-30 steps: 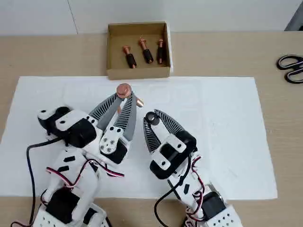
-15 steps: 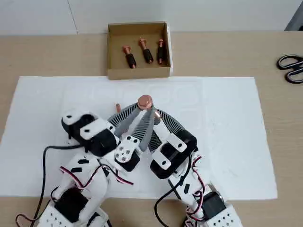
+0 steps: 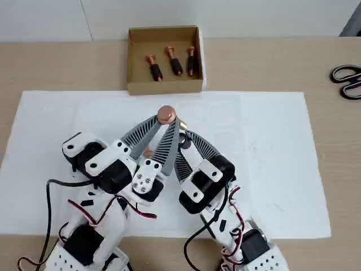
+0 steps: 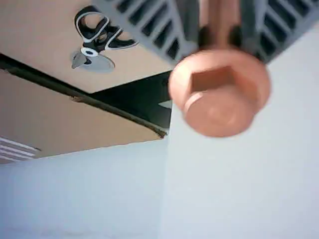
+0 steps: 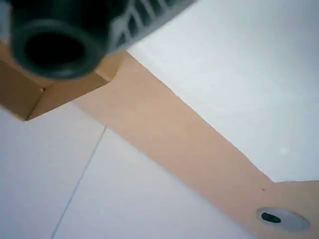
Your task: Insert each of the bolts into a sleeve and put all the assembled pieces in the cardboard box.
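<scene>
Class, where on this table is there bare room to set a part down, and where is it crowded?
Free: the white sheet right of the right arm; the wood between the cardboard box and the scissors; the wood left of the box. Crowded: mid-sheet below the box, around the left arm's bolt and the right arm's sleeve.

Light wooden table (image 3: pixel 56 68) bearing a white sheet (image 3: pixel 271 147), a cardboard box (image 3: pixel 163 86) at its far edge, scissors (image 3: pixel 347 81) far right.
</scene>
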Tool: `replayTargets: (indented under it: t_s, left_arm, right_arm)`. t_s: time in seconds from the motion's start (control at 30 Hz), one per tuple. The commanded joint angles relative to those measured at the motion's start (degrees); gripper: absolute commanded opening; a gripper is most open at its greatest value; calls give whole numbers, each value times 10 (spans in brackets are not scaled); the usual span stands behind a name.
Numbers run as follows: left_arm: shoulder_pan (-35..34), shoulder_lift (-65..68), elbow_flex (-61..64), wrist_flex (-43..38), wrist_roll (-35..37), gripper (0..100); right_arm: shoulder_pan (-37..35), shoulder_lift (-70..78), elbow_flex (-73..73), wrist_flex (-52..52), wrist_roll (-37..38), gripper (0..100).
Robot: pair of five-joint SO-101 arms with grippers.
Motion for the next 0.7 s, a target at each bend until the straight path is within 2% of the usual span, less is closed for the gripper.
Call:
replayTargets:
  t_s: [0.0, 0.17, 0.27, 0.47, 0.67]
  left_arm:
    - [-3, -8, -36, 4, -4, 6]
    - [-2, -6, -65, 45, -4, 6]
    - [-1, -7, -63, 67, -35, 6]
    - [49, -5, -63, 94, -52, 6]
    - [55, -8, -64, 141, -55, 6]
  right_arm:
    - [4, -13, 3, -8, 3, 4]
    - [4, -13, 3, -8, 3, 4]
    - [4, -13, 3, -8, 3, 4]
    - [4, -13, 3, -8, 3, 4]
    - [4, -13, 3, -8, 3, 4]
